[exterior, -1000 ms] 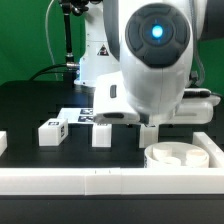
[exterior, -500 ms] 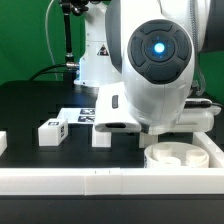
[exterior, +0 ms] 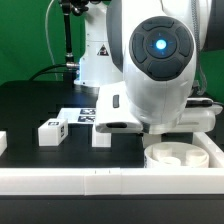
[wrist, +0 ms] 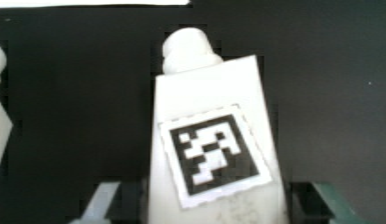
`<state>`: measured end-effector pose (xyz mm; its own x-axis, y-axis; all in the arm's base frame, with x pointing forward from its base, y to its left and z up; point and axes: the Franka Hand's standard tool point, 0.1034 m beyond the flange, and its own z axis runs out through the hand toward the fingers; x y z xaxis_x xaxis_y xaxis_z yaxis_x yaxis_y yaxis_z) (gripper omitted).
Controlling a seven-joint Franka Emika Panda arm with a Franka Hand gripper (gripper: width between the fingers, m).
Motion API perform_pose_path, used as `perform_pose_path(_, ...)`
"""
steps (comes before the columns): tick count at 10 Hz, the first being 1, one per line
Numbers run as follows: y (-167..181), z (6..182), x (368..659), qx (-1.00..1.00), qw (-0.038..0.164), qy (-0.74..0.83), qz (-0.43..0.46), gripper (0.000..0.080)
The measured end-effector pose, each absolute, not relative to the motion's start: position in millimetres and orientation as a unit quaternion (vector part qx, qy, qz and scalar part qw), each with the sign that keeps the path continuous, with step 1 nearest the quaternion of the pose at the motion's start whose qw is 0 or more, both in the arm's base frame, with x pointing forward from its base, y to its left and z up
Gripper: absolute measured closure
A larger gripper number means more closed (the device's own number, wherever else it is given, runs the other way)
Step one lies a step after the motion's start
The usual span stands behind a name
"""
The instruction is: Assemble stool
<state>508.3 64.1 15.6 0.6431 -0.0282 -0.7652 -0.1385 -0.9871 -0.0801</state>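
Note:
In the wrist view a white stool leg with a black-and-white tag lies lengthwise between my fingers. My gripper has closed on it, with a finger on either side. In the exterior view the arm's hand hangs low just behind the round seat disc and hides this leg. Two more legs stand on the black table, one at the exterior view's left and one in the middle. Part of another white piece shows at the left edge.
The long white border rail runs along the front. The marker board lies flat behind the legs. The arm's base and a stand rise at the back.
The arm has moved lower in the exterior view, and now covers the leg that stood behind the seat disc. It has not moved in the last half second.

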Motion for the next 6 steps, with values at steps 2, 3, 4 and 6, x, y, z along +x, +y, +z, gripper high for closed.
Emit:
perform_pose_path(2, 64.1, 19.3, 510.3, -0.905, 0.066, 0.044, 0.417, 0.0475)
perform_pose_path(3, 64.8, 25.9, 511.1, -0.905, 0.067, 0.043, 0.418, 0.0475)
perform_pose_path(4, 66.9, 38.6, 511.3, -0.903, 0.067, 0.041, 0.422, 0.0475)
perform_pose_path(6, 71.6, 68.2, 514.5, -0.903, 0.064, 0.04, 0.422, 0.0474)
